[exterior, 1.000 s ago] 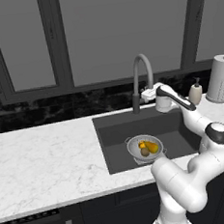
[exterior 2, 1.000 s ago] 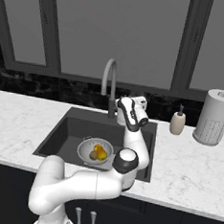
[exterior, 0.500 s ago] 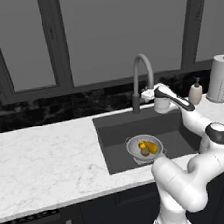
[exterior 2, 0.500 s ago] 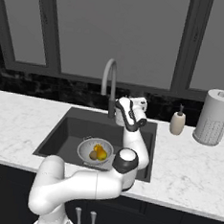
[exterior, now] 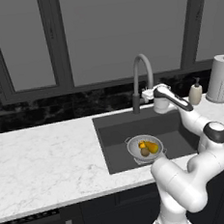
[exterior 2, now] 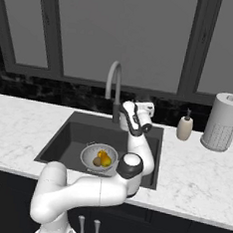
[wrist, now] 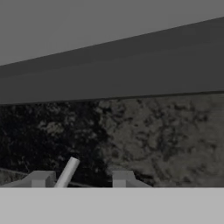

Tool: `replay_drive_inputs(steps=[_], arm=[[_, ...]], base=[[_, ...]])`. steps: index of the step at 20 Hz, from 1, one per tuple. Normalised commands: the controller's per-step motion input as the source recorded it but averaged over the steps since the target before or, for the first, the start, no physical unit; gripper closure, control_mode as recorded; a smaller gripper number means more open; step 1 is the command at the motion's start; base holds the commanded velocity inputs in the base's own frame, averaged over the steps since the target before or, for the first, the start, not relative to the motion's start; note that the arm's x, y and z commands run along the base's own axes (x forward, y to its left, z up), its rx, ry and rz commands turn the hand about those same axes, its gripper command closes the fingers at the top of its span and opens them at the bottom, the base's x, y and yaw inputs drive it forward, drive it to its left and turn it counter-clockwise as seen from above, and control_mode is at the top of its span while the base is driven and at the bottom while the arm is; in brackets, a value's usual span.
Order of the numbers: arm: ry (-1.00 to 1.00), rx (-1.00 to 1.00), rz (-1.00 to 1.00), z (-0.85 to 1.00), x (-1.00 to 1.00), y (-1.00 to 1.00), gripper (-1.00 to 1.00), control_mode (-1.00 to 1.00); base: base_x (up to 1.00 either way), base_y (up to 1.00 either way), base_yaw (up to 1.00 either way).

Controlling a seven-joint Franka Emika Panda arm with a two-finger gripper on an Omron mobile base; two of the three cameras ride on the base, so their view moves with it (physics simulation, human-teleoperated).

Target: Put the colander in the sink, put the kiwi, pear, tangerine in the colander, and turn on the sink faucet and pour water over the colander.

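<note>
Pincer [exterior: 146, 95] sits just beside the sink faucet [exterior: 139, 77] base.

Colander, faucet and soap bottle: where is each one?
colander [exterior: 135, 151], left base view, front-left rim.
sink faucet [exterior: 140, 59], left base view, arch top.
soap bottle [exterior 2: 184, 129], right base view, body.

My arm [exterior: 188, 174] is white with dark joints. The counter [exterior: 45, 159] is white marble, grey-veined; the sink [exterior: 115, 130] dark grey; the colander [exterior: 135, 150] silver, holding an orange tangerine [exterior: 142, 144], yellow-green pear [exterior: 152, 148], brown kiwi [exterior: 145, 152]. The backsplash [wrist: 166, 140] is black, mottled.
</note>
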Motion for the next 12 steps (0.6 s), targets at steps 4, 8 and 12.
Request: replay_drive_inputs(steps=[4,8,12], arm=[[0.0,0.0,-0.11,-0.27,0.01,-0.71,1.0,-1.0],[0.0,0.0,-0.09,-0.28,0.0,-0.76,1.0,-1.0],[0.0,0.0,-0.08,-0.27,0.03,-0.8,1.0,-1.0]], base=[[0.0,0.0,0.0],[0.0,0.0,0.0],[0.0,0.0,0.0]])
